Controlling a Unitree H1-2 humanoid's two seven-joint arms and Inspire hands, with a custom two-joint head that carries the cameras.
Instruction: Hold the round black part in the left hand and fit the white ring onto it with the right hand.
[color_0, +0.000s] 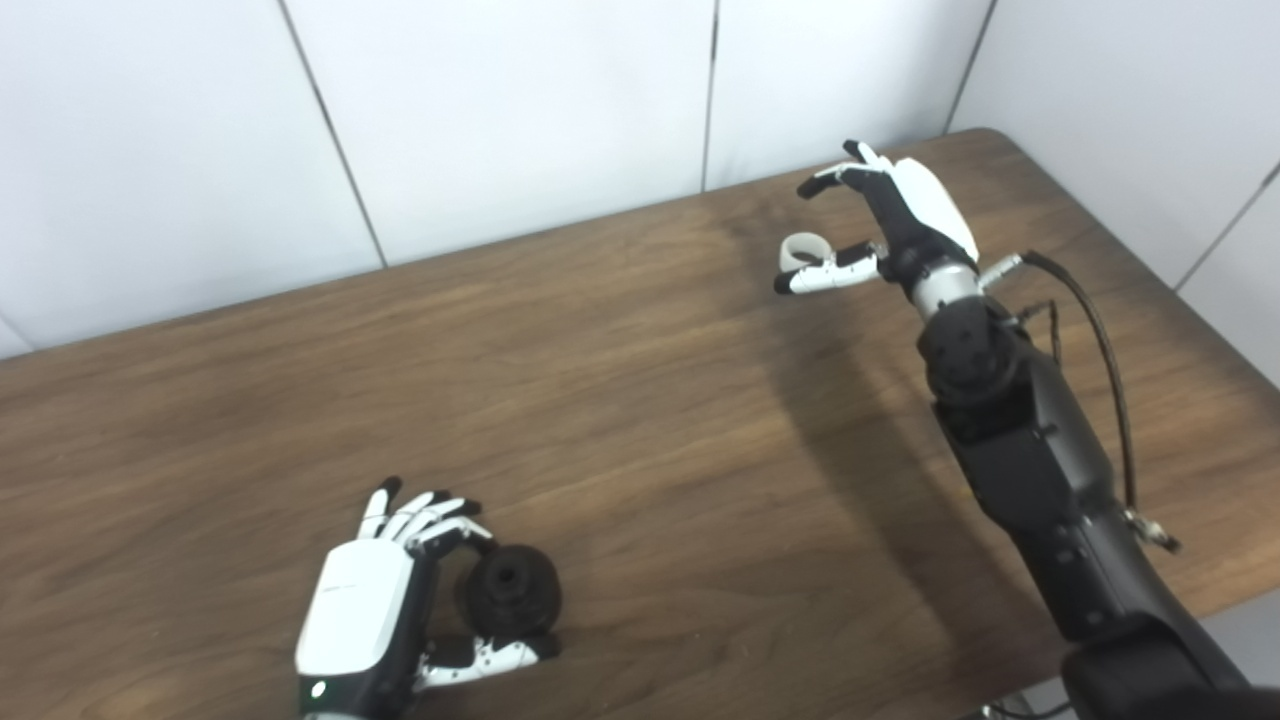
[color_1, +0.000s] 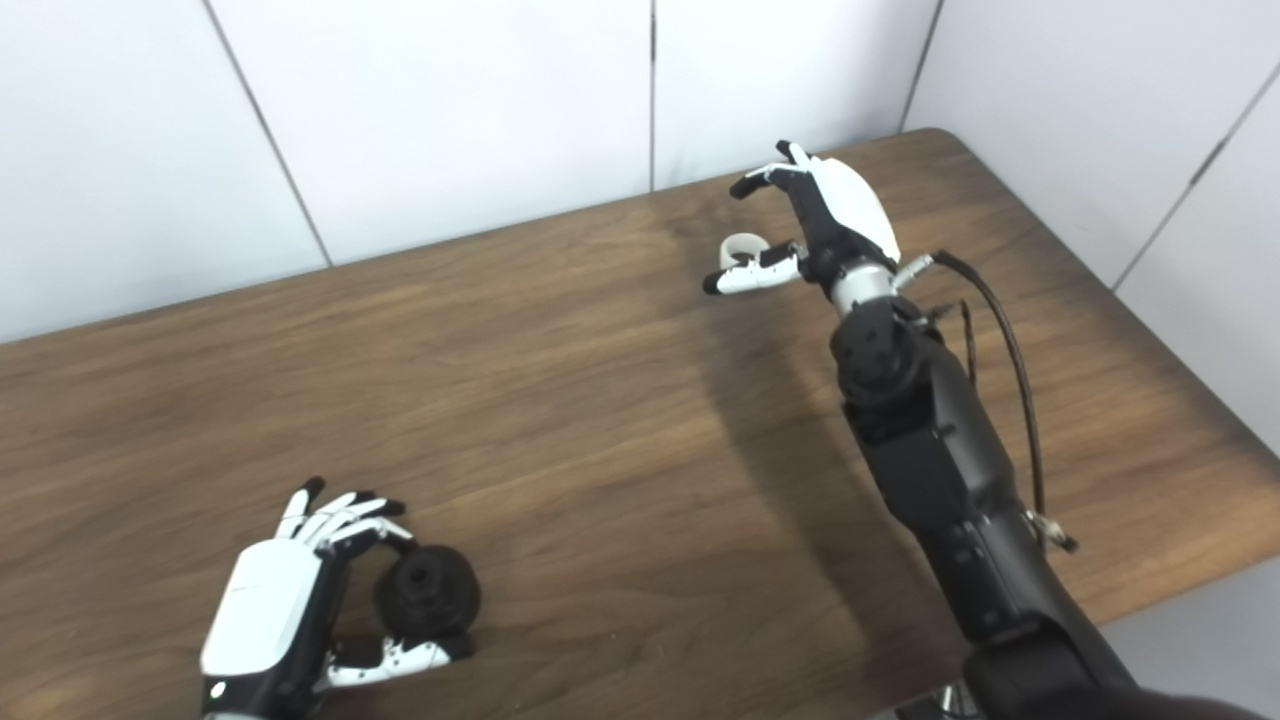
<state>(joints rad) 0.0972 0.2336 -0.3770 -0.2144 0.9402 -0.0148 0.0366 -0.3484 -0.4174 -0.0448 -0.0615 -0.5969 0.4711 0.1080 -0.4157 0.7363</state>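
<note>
The round black part (color_0: 512, 590) sits upright at the front left, its centre hole facing up. My left hand (color_0: 385, 610) wraps it from the left, fingers on its far side and thumb on its near side. It also shows in the right eye view (color_1: 428, 592). The white ring (color_0: 800, 248) lies on the table at the back right. My right hand (color_0: 880, 215) hovers over it, open, thumb beside the ring's near side, fingers (color_0: 830, 180) spread above and apart from it.
The table's right edge and back right corner (color_0: 1000, 135) lie close to the right hand. White wall panels (color_0: 500, 100) stand right behind the table. A cable (color_0: 1100, 340) loops along my right forearm.
</note>
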